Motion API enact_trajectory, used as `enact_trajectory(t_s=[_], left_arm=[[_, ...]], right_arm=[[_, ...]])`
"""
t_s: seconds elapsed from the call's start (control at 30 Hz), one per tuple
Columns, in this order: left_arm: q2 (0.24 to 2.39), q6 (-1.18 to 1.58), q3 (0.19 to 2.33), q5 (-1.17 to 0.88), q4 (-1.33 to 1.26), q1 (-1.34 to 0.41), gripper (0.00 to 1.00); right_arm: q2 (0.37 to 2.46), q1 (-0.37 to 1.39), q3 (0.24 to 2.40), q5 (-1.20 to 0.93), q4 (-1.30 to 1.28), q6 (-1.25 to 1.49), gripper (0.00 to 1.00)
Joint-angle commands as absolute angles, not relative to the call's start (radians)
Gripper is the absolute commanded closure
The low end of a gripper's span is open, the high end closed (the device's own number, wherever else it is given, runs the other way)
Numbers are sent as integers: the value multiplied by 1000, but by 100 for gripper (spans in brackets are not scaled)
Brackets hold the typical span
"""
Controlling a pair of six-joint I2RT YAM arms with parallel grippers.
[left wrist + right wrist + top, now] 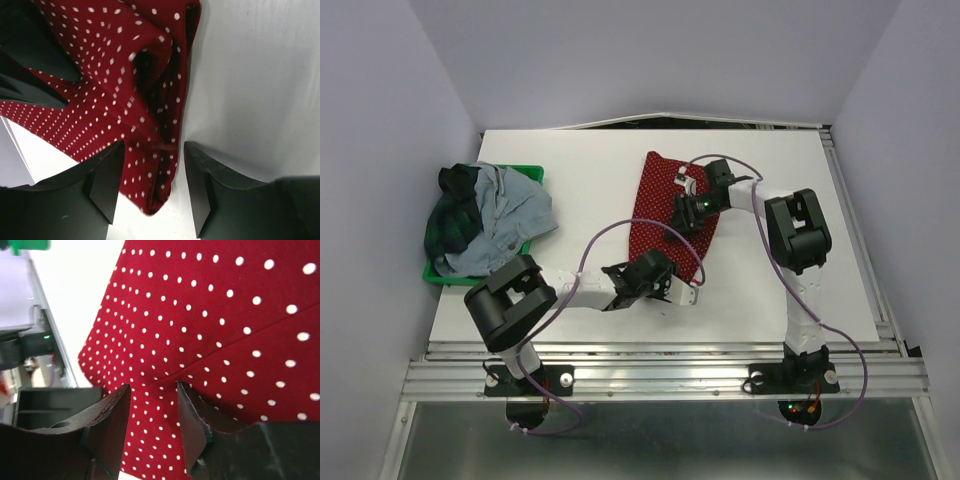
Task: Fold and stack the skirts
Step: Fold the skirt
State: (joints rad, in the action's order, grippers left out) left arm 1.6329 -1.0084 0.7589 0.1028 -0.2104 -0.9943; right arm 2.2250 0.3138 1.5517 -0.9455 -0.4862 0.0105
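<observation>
**Both grippers on the red skirt, jaws apart**

From the overhead camera I see the dark red skirt (660, 205) with white dots spread on the white table (570, 180), a little right of the frame's centre, running from the upper middle down toward the lower middle.

My left gripper (687, 293) sits at the skirt's lowest corner. In the left wrist view the left gripper (152, 187) has its jaws parted at a moderate width, and the skirt's (105, 115) rumpled, folded corner hangs down between the two fingers (107, 187). The cloth runs close along the finger on the left of the frame, and a sliver of table shows beside the other one. I don't read it as clamped.

My right gripper (685, 213) is over the middle of the skirt, near its right edge. In the right wrist view the right gripper (152, 420) has its jaws fairly narrow but apart, with flat dotted cloth (215, 315) showing in the gap and a straight seam or crease crossing just above the fingertips (116, 405). I cannot tell whether the tips touch the cloth.

At the left of the overhead frame the green tray (438, 274) holds the other two: the dark green plaid skirt (455, 205) bunched on its left side, and the pale grey-blue skirt (510, 215) heaped against it, spilling over the tray's right rim.
</observation>
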Motion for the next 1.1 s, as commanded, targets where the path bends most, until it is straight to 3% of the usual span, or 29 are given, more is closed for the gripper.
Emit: enact_trajectory(t_s=[0.0,0.1,0.3,0.53,0.8,1.07], left_arm=[[1677,-1075,721,158,-351,-1000,43],[1700,-1080,707,156,-368,-1003,46],[1744,-1086,701,178,-400,-1008,62],[1649,-1006,851,68,-106,-1014,100],[1620,-896,1097,-187,397,-1022,100],[1641,-854,1148,-226,486,-1022,100]], right_arm=[[2284,313,1529,-914,-491,-49,54],[2313,313,1522,-902,-489,-58,57],[2341,313,1525,-876,-500,-97,58],[2321,322,1526,-891,-540,-143,61],[2238,397,1470,-899,-589,-230,62],[2194,423,1402,-890,-604,-256,62]])
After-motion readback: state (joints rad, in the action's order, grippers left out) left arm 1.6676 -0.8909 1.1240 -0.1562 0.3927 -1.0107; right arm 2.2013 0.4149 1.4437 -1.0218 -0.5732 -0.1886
